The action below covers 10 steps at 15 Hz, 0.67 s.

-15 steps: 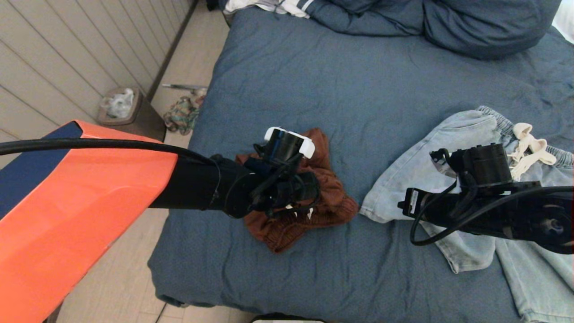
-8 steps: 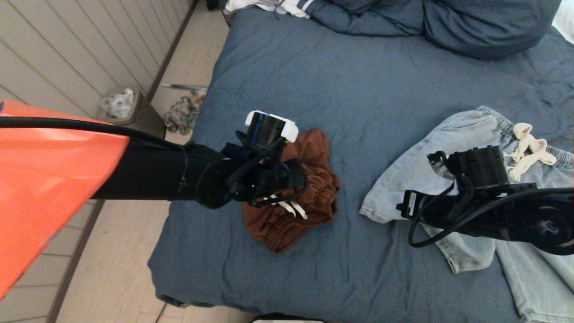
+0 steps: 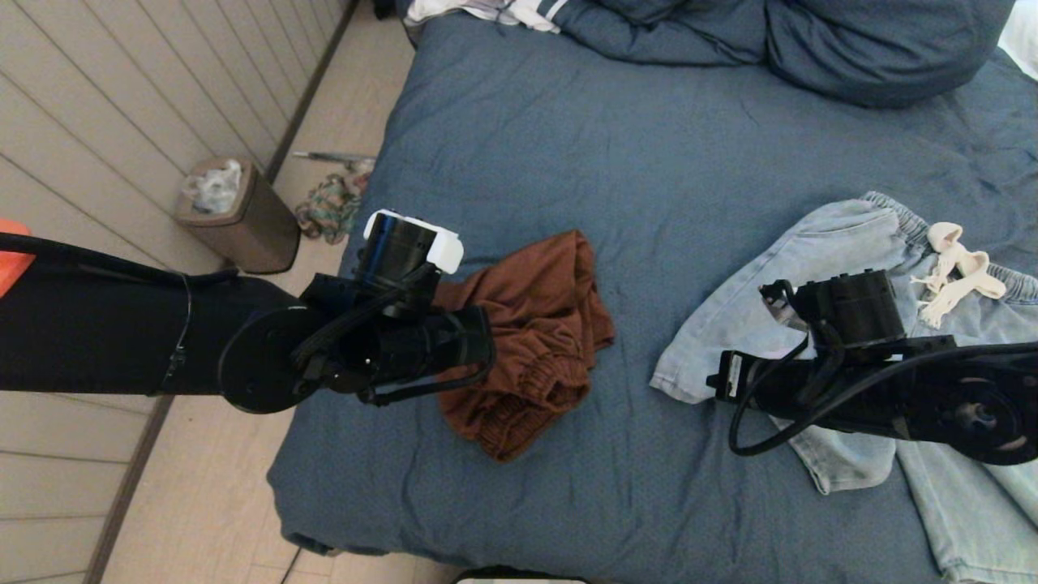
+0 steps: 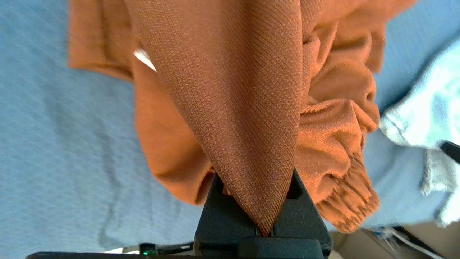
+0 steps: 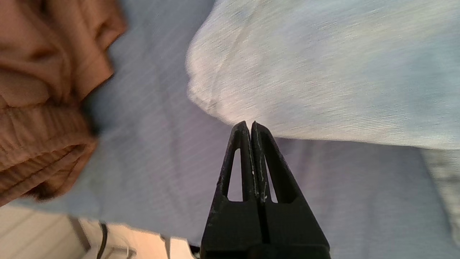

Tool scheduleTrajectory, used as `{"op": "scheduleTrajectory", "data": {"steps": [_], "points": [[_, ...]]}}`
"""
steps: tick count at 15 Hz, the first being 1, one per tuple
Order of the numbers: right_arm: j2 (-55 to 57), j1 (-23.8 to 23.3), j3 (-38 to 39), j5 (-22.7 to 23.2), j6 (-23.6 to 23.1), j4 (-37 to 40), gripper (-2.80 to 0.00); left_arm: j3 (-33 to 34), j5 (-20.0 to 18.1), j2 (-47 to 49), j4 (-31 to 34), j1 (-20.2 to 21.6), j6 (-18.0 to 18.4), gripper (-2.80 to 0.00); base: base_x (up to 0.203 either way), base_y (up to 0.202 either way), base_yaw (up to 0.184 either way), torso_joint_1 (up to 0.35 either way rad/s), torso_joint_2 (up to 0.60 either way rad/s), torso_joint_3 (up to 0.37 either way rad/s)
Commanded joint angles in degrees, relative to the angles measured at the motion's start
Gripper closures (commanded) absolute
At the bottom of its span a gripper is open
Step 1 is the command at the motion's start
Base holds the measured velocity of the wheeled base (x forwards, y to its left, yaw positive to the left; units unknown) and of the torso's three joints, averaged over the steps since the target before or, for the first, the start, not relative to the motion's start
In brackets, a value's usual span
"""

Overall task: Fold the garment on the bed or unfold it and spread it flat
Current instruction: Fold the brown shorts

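Note:
A rust-brown garment (image 3: 551, 324) with an elastic waistband lies crumpled near the left edge of the slate-blue bed (image 3: 649, 146). My left gripper (image 3: 477, 350) is shut on one corner of it and holds that corner stretched taut toward the bed's left side. In the left wrist view the brown garment (image 4: 237, 90) rises as a tight wedge out of the left gripper (image 4: 256, 183). My right gripper (image 3: 718, 381) hovers shut and empty at the edge of light-blue denim trousers (image 3: 770, 300). The right wrist view shows the right gripper (image 5: 250, 124) at the edge of the denim trousers (image 5: 341, 72).
A bunched blue duvet (image 3: 811, 40) and a white striped garment (image 3: 486, 10) lie at the head of the bed. A cream-coloured bundle (image 3: 957, 268) rests on the denim. On the floor to the left stand a brown bin (image 3: 235, 211) and a patterned cloth (image 3: 328, 207).
My left gripper has drawn back to the left with the brown garment's corner. The right arm has shifted slightly left.

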Motion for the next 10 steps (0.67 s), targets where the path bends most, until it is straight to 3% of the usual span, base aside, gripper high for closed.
{"op": "scheduleTrajectory", "data": {"steps": [1, 6, 10], "points": [[0.71, 3.05, -1.02, 0.19, 0.13, -0.23, 0.0, 2.6, -1.79, -0.35, -2.43, -0.01, 0.25, 0.0, 0.0, 0.0, 0.0, 0.0, 0.0, 0.0], [1.83, 12.02, -10.41, 0.91, -0.38, 0.48, 0.0, 3.09, -5.17, 3.92, -8.93, 0.04, 4.02, 0.0, 0.0, 0.0, 0.0, 0.0, 0.0, 0.0], [8.16, 19.54, -23.02, 0.95, 0.22, 7.83, 0.0, 2.92, -5.7, 4.48, -10.26, 1.23, 4.56, 0.0, 0.0, 0.0, 0.0, 0.0, 0.0, 0.0]]}}
